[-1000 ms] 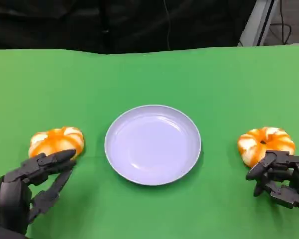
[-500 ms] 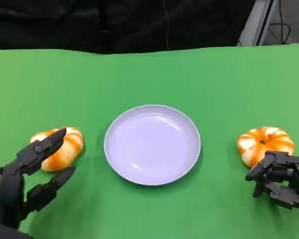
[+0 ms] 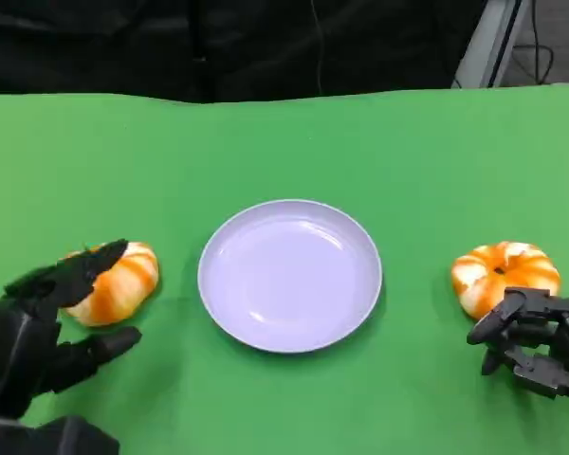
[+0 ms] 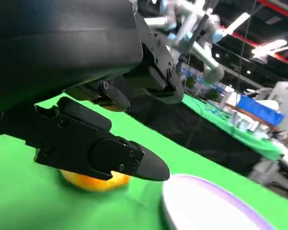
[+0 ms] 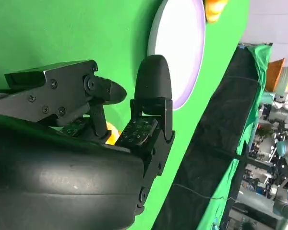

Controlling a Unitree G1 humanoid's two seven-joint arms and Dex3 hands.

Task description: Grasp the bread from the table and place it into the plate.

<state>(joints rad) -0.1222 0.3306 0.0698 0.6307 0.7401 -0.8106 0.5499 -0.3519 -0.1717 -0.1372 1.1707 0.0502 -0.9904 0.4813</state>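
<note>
Bread at 9 o'clock of plate, left hand spread over it, holding nothing. Second bread at 3 o'clock; right hand curled, empty, just beside it. Green table open toward 12 o'clock.

The plate sits mid-table with bare green cloth all round it. A strip of open cloth parts its rim from the left bread, and a wider one from the right bread. The left hand straddles the left bread; the right hand sits just beside the right one, on its near side
</note>
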